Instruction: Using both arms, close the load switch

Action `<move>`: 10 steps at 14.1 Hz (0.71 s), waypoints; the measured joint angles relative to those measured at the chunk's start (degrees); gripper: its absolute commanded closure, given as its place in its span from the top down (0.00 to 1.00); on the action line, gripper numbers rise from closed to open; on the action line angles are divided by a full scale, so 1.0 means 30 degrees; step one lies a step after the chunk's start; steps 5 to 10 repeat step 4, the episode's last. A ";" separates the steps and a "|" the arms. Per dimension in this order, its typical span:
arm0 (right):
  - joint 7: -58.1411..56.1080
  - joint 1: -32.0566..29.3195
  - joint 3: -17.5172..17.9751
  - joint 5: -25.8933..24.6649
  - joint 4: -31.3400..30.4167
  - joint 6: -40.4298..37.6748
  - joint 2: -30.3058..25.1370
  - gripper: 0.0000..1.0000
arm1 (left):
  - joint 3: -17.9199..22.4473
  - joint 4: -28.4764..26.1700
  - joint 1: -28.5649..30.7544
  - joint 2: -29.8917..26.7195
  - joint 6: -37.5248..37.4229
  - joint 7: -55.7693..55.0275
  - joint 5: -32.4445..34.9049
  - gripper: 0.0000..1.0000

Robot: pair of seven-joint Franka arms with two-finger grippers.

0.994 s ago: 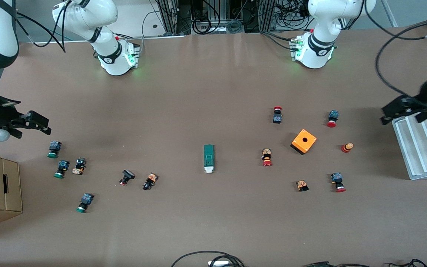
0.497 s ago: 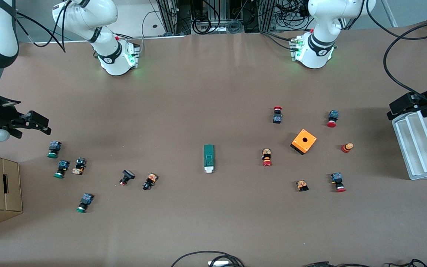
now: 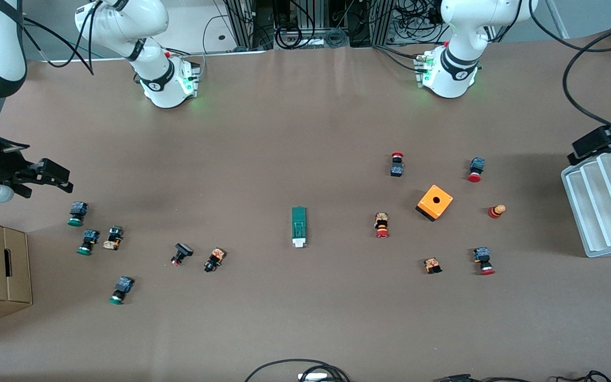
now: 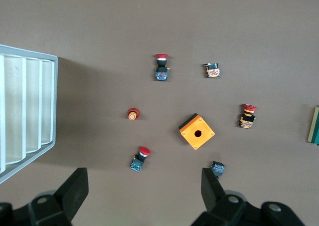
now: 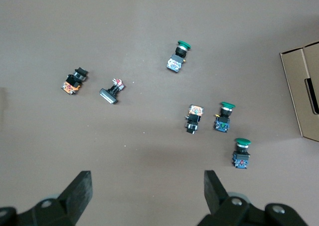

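Load switch (image 3: 298,227): narrow green block, white lever tab at the end nearer the front camera, lying flat mid-table, untouched. My left gripper (image 4: 144,191) hangs with fingers spread wide, empty, by the white ridged tray (image 3: 602,207) at the left arm's end. My right gripper (image 5: 148,193) hangs likewise spread and empty, above the green-capped push buttons (image 5: 234,131).
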 measured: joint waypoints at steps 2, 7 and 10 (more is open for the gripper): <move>0.0001 0.0000 0.0000 0.0000 0.0000 0.0000 0.0000 1.00 | 0.0043 -0.0013 0.0094 0.0001 -0.0056 -0.0001 0.0001 1.00; 0.0001 0.0000 0.0000 0.0000 0.0000 0.0000 0.0000 1.00 | 0.0083 -0.0021 0.0095 0.0000 -0.0056 -0.0001 0.0003 1.00; 0.0001 0.0000 0.0000 0.0000 0.0000 0.0000 0.0000 1.00 | 0.0083 -0.0021 0.0095 0.0000 -0.0056 -0.0001 0.0003 1.00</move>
